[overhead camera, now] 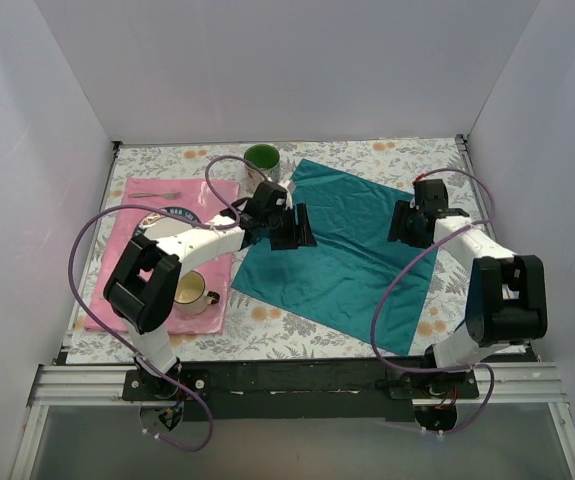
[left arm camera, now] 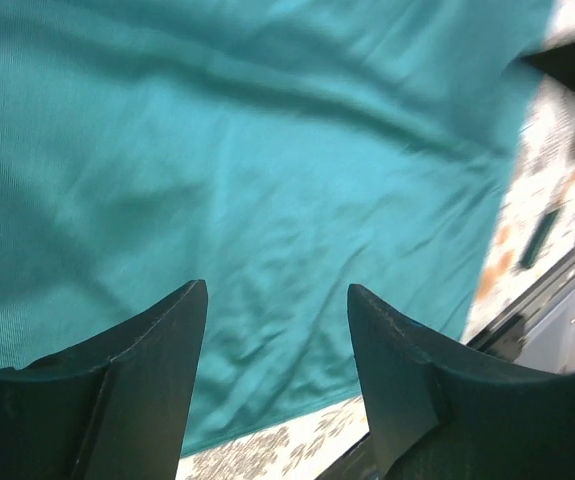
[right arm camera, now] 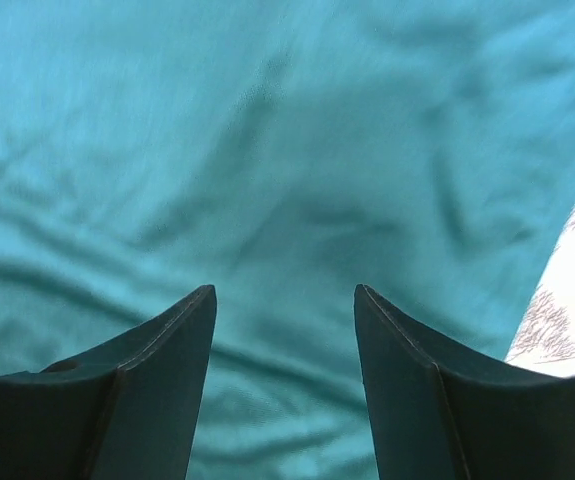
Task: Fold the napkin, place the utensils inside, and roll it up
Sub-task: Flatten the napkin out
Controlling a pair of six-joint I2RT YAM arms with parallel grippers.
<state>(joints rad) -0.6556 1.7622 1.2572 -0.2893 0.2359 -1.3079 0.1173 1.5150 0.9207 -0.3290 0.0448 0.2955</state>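
Nothing is folded yet: the napkin lies flat mid-frame on the table. Left tool and right tool hover over it, both spread, empty. Folding, utensils (not clearly visible) and rolling remain.

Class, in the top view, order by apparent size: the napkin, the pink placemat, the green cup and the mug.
1. napkin
2. pink placemat
3. mug and green cup, too alike to rank

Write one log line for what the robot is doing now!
napkin: spread flat, unfolded | left gripper: open above napkin, empty | right gripper: open above napkin, empty | fold: not started
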